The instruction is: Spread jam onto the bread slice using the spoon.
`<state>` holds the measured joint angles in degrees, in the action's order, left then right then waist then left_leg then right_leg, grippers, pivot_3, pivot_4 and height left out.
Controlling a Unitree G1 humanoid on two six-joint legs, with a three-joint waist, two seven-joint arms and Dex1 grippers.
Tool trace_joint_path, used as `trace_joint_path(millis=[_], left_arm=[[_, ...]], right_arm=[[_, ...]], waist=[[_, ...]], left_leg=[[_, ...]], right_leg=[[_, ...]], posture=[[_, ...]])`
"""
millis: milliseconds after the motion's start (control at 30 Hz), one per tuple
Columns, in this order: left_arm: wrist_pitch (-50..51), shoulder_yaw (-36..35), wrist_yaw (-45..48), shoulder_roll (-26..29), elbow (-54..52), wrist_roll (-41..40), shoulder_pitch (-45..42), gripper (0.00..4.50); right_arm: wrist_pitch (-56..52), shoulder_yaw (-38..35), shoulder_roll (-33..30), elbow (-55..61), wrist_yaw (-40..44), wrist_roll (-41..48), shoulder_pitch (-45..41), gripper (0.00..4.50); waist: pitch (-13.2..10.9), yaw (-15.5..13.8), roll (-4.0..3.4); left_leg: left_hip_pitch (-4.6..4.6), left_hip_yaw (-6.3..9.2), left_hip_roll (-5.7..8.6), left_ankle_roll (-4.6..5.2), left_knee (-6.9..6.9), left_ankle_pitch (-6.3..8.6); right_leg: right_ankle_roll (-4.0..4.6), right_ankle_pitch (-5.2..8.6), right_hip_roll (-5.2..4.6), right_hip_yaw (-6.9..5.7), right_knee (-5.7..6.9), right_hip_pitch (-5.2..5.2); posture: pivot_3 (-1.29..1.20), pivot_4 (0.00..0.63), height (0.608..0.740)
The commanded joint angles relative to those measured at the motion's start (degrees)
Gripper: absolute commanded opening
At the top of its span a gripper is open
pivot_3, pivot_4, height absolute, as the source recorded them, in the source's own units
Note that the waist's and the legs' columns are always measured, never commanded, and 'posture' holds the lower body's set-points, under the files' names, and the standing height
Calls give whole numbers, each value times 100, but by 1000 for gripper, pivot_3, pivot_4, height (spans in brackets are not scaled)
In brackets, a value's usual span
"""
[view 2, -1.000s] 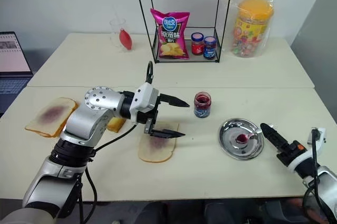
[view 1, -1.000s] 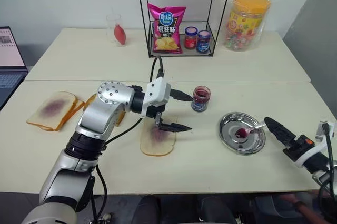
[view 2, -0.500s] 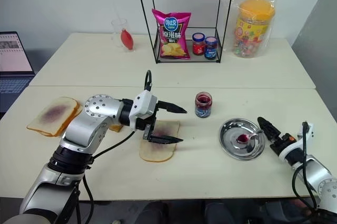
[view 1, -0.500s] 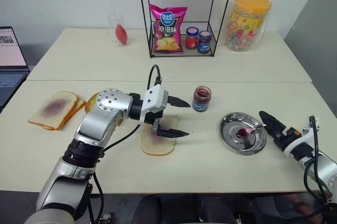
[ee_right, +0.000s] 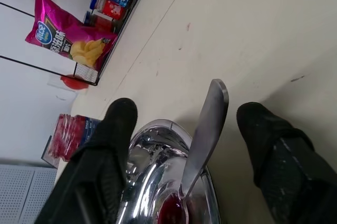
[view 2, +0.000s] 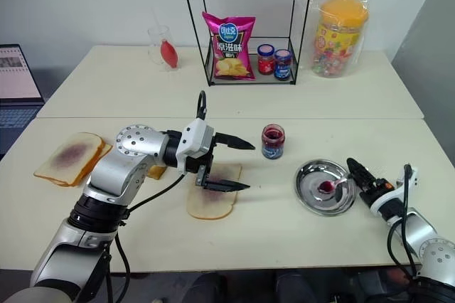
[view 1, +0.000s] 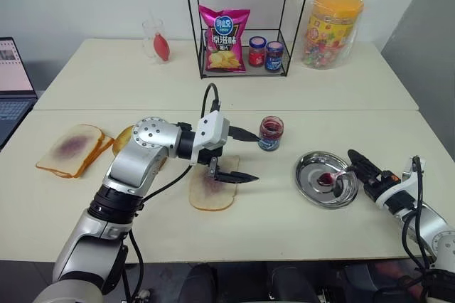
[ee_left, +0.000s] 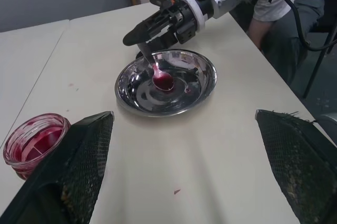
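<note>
The bread slice (view 1: 207, 195), pale with a purplish smear, lies on the table in front of me. My left gripper (view 1: 249, 156) hangs open just above its far edge, pointing toward the jam jar (view 1: 271, 133). To the right stands a metal plate (view 1: 345, 193). In it lies the spoon (view 1: 331, 177), its bowl red with jam and its handle resting on the far-right rim. My right gripper (ee_right: 188, 111) is open and straddles that handle (ee_right: 208, 121), with a gap on each side of it.
A wire rack (view 1: 195, 29) at the back holds a chips bag (view 1: 224, 38) and two small jars (view 1: 265, 55). A candy jar (view 1: 333, 25) stands to its right. More jam-smeared bread (view 1: 71, 148) and a toasted slice (view 1: 123, 136) lie at the left.
My right gripper has moved forward to the plate's rim and now sits around the spoon handle. The left arm has held still.
</note>
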<state>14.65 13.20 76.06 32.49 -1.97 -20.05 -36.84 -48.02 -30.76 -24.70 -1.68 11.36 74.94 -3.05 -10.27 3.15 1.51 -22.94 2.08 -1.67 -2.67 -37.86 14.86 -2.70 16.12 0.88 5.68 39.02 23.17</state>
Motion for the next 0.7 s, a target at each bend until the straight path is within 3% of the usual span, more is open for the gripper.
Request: trace_joint_path(millis=[33, 333, 400, 700], left_arm=[[-81, -68, 8, 2, -43, -3, -113, 4500], [-125, -99, -20, -9, 89, 23, -189, 4500], [-125, -96, -33, -8, 85, 24, -174, 4500], [-16, -201, -45, 41, 111, -59, -203, 4500]], right_arm=[[79, -172, 13, 62, 88, 0, -58, 2221], [62, -240, -26, 85, 101, -15, -29, 248], [50, -288, -31, 142, 78, 42, -27, 68], [-164, -465, 9, 780, -292, 814, -20, 68]], waist=[[0, 0, 0], [0, -2, 0], [0, -1, 1], [-2, -1, -2]], left_leg=[[0, 0, 0, 0, 0, 0], [0, -1, 1, 0, -2, 0], [0, -1, 1, 0, -4, 0], [-1, 0, 1, 0, -1, 0]], right_leg=[[0, 0, 0, 0, 0, 0], [-2, 0, 0, 1, 0, -1], [-5, -1, -1, 1, -2, -3], [-5, -2, -1, 1, -2, -1]], posture=[[0, 150, 740], [0, 150, 740], [0, 150, 740], [0, 150, 740]])
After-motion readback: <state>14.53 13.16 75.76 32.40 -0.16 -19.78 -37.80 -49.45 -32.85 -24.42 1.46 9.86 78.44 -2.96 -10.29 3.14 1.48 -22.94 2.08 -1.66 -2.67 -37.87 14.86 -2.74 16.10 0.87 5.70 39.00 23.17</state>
